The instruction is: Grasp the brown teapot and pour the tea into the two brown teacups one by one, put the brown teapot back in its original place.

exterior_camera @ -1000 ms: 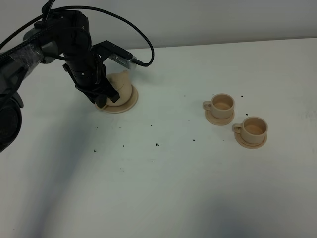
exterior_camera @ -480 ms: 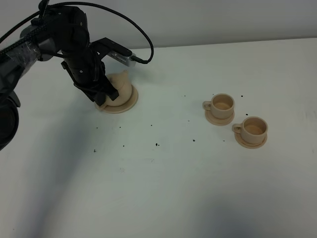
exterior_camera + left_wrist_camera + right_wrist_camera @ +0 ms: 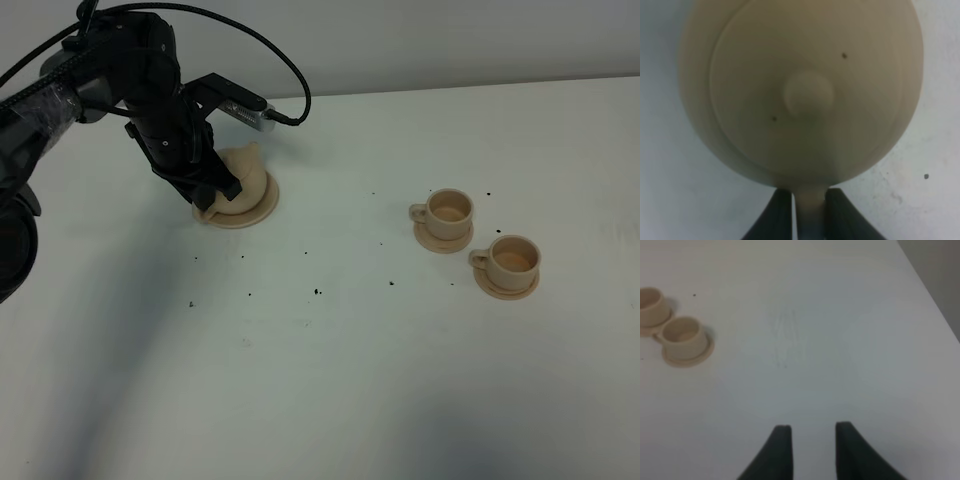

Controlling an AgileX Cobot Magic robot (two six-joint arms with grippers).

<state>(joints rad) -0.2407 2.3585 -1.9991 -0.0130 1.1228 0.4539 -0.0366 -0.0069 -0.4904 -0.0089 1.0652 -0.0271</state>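
One brown teapot (image 3: pixel 805 90) gripped by left claw (image 3: pixel 809 196), two brown teacups (image 3: pixel 447 210) (image 3: pixel 513 258), right claw (image 3: pixel 811 432) released

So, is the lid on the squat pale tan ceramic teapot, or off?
On. The left wrist view shows the round knobbed lid seated on the squat pale tan ceramic teapot.

Table (image 3: pixel 330 380) is wide open between the brown teapot (image 3: pixel 245 178) and the cups, with only dark specks (image 3: pixel 317 292) lying there. The left arm (image 3: pixel 150 95) and its cable (image 3: pixel 292 80) block the pot from above and from the left. The back teacup (image 3: pixel 447 210) and front teacup (image 3: pixel 513 258) sit close together. Their saucers look nearly touching, so the gap is tight. Bare tabletop lies right of the cups.
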